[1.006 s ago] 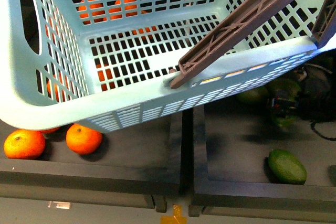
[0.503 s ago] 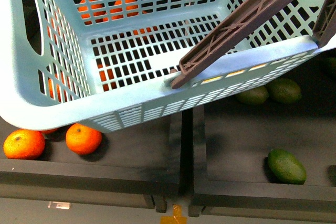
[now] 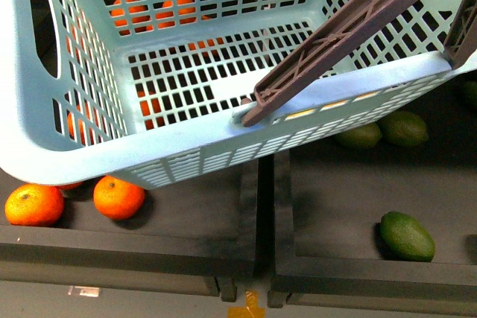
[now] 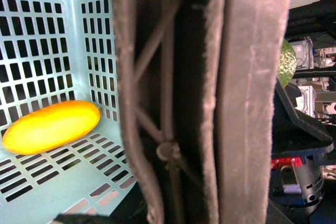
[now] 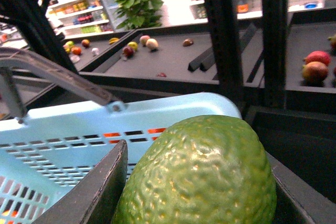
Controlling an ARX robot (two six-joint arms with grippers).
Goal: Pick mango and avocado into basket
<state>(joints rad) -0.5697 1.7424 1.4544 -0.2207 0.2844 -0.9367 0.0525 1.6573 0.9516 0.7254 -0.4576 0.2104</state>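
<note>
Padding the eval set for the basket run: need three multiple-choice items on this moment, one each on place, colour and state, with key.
1. Where is the mango?
A) on the slotted floor of the basket
B) in the tray beside the oranges
C) under the basket

2. What colour is the basket's handle?
A) white
B) teal
C) brown

3. What state is the right claw in?
A) open, empty
B) shut on the avocado
C) shut on an orange

Key:
1 A: the left wrist view shows it lying on the basket floor.
2 C: it is brown against the teal walls.
3 B: the green fruit sits between its fingers.
</note>
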